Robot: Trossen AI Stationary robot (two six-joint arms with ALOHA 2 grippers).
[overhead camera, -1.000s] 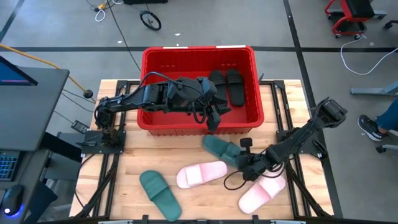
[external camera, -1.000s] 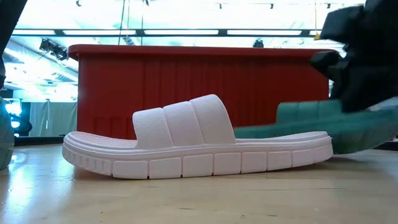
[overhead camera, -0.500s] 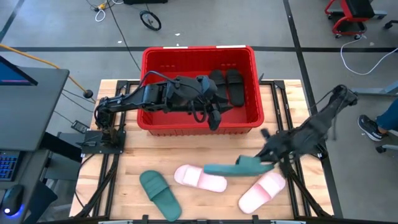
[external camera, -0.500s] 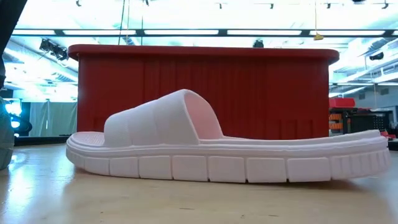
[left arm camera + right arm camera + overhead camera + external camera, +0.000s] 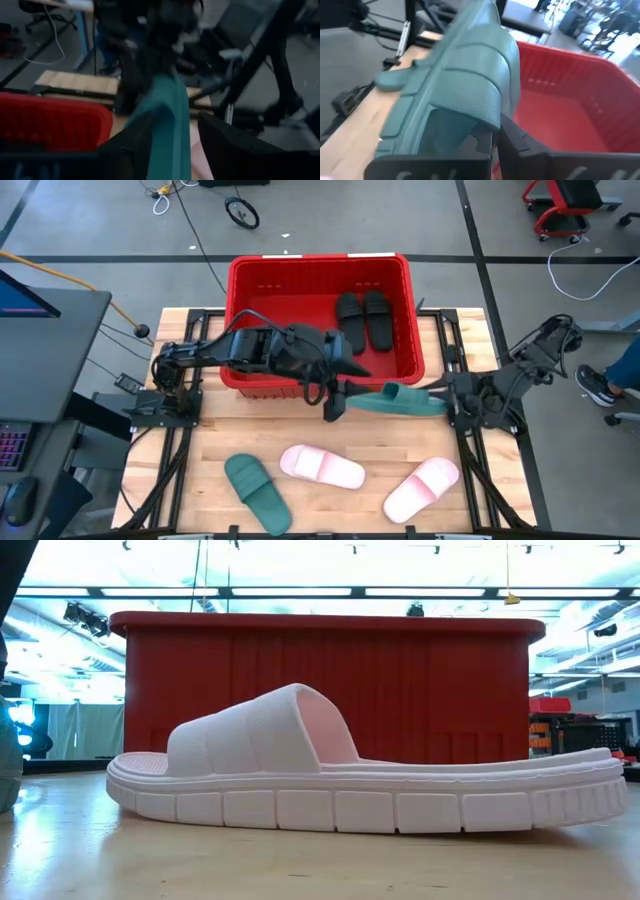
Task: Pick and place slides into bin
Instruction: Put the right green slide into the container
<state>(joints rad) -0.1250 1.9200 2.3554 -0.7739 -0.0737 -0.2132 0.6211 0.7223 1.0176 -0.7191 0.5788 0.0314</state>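
My right gripper (image 5: 445, 395) is shut on a dark green slide (image 5: 398, 398), which is in the air in front of the red bin (image 5: 240, 280). My left gripper (image 5: 337, 395) is open at the slide's other end. In the left wrist view its two fingers stand on either side of the slide (image 5: 167, 125); I cannot tell whether they touch it. Two black slides (image 5: 362, 320) lie in the bin. The second green slide (image 5: 257, 492) and two pale pink slides (image 5: 322, 468) (image 5: 422, 488) lie sole-down on the table. My right gripper holds the green slide at its strap end (image 5: 470, 125), coming level from the table's right side, along the slide. The strap hides the exact place of contact. The slide is lifted clear and turned on its edge, its free end (image 5: 390, 80) toward the left gripper.
The bin's near wall (image 5: 300, 385) is right behind the lifted slide. In the low view one pink slide (image 5: 350, 780) fills the foreground with the bin (image 5: 330, 670) behind it. A person's shoe (image 5: 598, 385) shows beyond the table's right edge.
My right gripper has lifted the green slide off the table and carried it up and toward the far and right edges, to just in front of the bin. My left gripper has come out of the bin toward the near edge, to the slide's free end. One pink slide has turned slightly.
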